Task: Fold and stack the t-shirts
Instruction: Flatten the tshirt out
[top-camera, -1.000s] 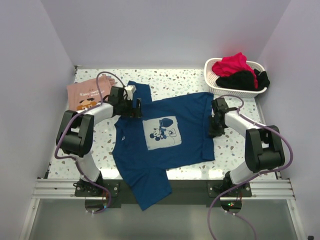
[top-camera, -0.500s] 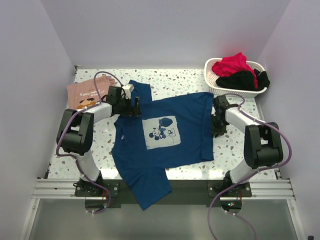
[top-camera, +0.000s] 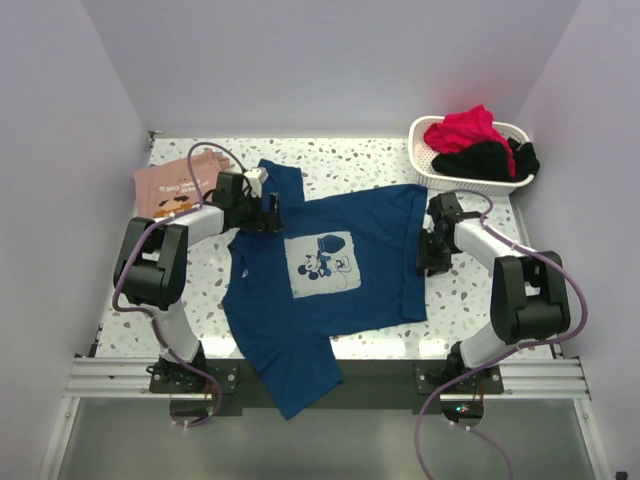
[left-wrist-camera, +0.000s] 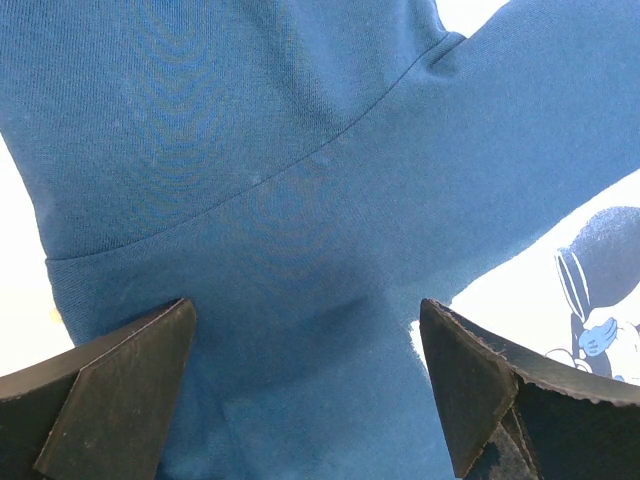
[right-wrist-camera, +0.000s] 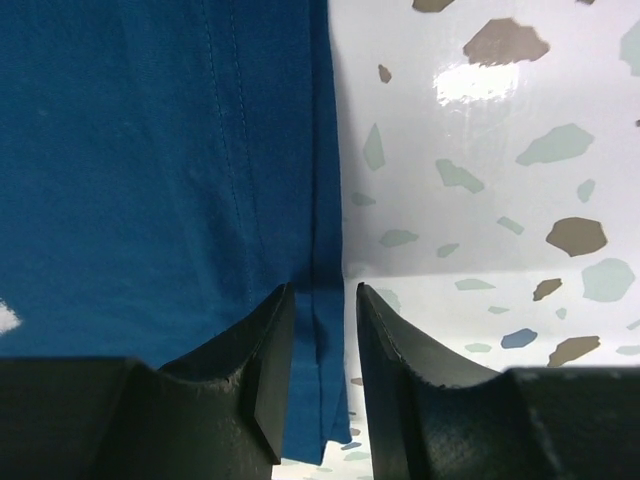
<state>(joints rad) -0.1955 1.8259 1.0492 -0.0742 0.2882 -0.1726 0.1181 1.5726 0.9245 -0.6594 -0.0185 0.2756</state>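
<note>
The dark blue t-shirt (top-camera: 385, 265) lies spread flat on the table with its pale mouse print (top-camera: 323, 262) facing up. One part hangs over the near edge. The salmon-pink t-shirt (top-camera: 165, 188) lies folded at the far left. My left gripper (top-camera: 270, 212) hovers low over the blue shirt's shoulder seam (left-wrist-camera: 300, 170), jaws wide open (left-wrist-camera: 305, 385). My right gripper (top-camera: 428, 256) is at the shirt's right hem. In the right wrist view its jaws (right-wrist-camera: 325, 340) stand narrowly apart, straddling the hem edge (right-wrist-camera: 318, 200), with the cloth lying flat between them.
A white basket (top-camera: 418, 150) holding red and black clothes stands at the back right. Side walls close in the speckled table (top-camera: 350, 160). The blue shirt's overhang (top-camera: 300, 385) covers the front rail between the arm bases.
Both grippers shifted only slightly at the shirt's shoulder and right hem. The shirt has barely moved.
</note>
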